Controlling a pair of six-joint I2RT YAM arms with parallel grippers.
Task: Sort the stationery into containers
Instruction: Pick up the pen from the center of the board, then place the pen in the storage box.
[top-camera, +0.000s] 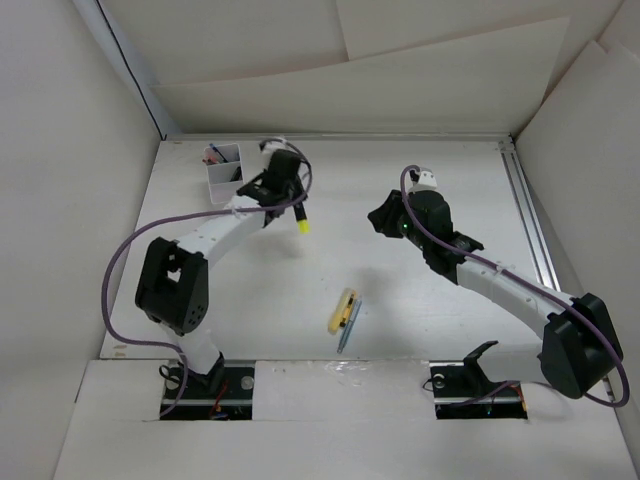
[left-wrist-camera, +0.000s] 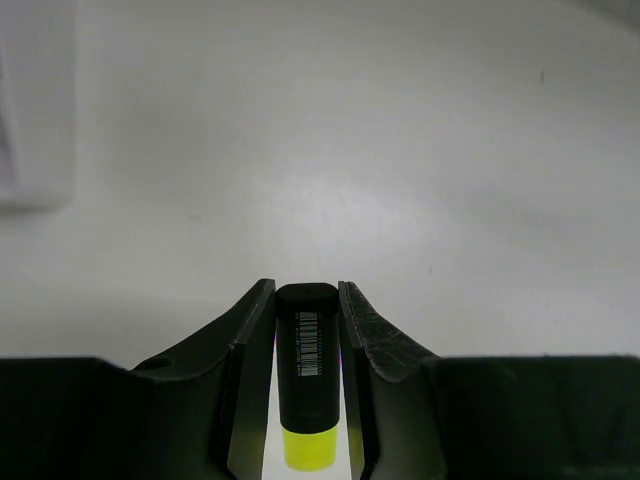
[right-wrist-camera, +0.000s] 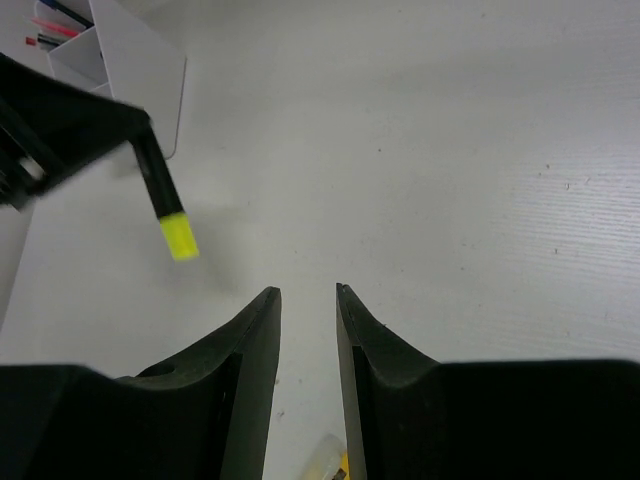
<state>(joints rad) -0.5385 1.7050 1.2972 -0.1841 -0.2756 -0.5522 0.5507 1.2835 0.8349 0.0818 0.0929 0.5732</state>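
My left gripper (top-camera: 287, 203) is shut on a yellow-green highlighter (left-wrist-camera: 307, 380) with a black body, held above the table; its yellow end (top-camera: 302, 226) sticks out. It also shows in the right wrist view (right-wrist-camera: 172, 225). The white divided box (top-camera: 224, 172) stands just left of the left gripper and holds a few pens; it shows in the right wrist view (right-wrist-camera: 120, 55) too. My right gripper (top-camera: 383, 219) is open and empty over the table's middle (right-wrist-camera: 308, 300). A yellow utility knife and a teal pen (top-camera: 351, 324) lie on the table in front.
White walls enclose the table. A metal rail (top-camera: 528, 220) runs along the right side. A purple cable (top-camera: 120, 270) loops off the left arm.
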